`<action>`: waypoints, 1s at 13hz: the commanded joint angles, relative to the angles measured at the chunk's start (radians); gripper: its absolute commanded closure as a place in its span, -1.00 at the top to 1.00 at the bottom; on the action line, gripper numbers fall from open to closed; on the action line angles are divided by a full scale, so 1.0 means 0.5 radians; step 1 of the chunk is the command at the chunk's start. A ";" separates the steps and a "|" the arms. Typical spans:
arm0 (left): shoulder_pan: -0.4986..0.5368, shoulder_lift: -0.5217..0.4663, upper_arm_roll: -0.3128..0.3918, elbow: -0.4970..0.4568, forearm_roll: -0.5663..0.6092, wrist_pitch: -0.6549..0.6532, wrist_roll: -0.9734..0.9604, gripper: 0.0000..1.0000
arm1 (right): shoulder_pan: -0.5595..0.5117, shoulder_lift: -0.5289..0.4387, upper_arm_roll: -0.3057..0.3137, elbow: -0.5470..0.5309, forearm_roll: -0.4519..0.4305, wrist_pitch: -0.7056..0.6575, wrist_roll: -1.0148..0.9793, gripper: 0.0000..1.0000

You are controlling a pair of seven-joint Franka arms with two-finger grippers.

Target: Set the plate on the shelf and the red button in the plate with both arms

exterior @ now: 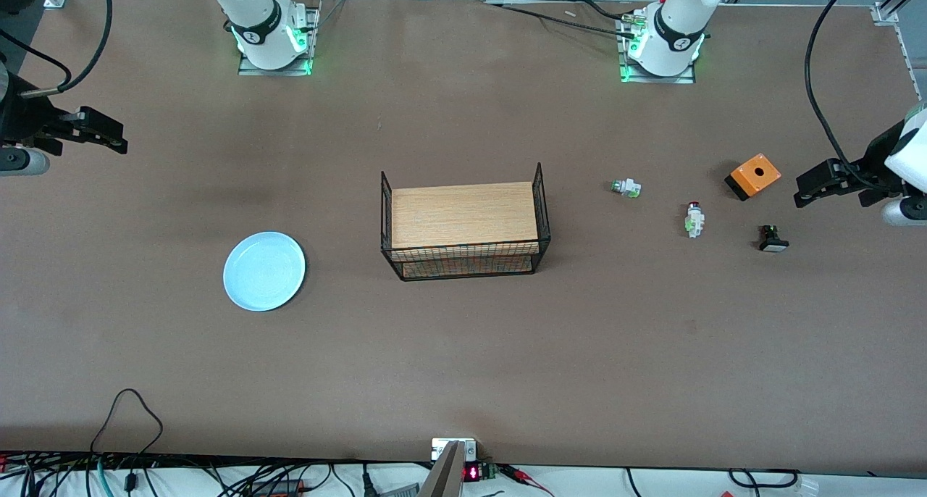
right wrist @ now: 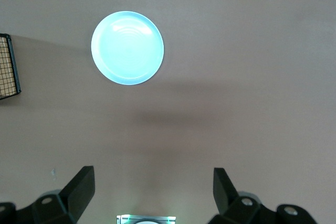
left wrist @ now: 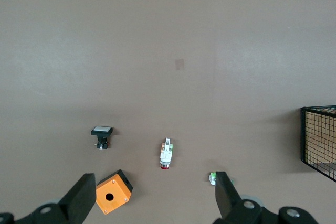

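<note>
Both grippers, left (exterior: 802,193) and right (exterior: 116,136), hang open, well apart from the basket (exterior: 463,225). Left should straddle the red button (exterior: 694,219) squarely; right should catch the plate (exterior: 264,271) by its rim.

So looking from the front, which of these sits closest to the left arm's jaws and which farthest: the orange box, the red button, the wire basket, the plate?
From the left gripper, which is open:
1. Orange box, just beside it.
2. Red button, toward the table's middle.
3. Wire basket, at mid-table.
4. Plate, toward the right arm's end.
</note>
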 commanded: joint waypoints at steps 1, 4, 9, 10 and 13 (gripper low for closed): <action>0.004 -0.025 0.002 -0.020 -0.013 -0.020 -0.016 1.00 | 0.010 0.024 0.006 0.054 -0.008 -0.032 0.032 1.00; 0.001 -0.019 -0.004 -0.002 -0.013 -0.008 -0.016 1.00 | 0.013 0.024 0.006 0.054 -0.008 -0.029 0.032 1.00; 0.001 -0.015 -0.004 0.001 -0.013 -0.011 -0.016 1.00 | -0.018 0.076 -0.024 0.054 0.065 -0.017 0.032 1.00; 0.001 -0.015 -0.004 0.001 -0.013 -0.011 -0.016 1.00 | -0.039 0.116 -0.064 0.054 0.150 -0.014 0.029 1.00; 0.001 -0.015 -0.007 0.001 -0.013 -0.011 -0.016 1.00 | -0.122 0.183 -0.098 0.060 0.295 -0.014 0.016 1.00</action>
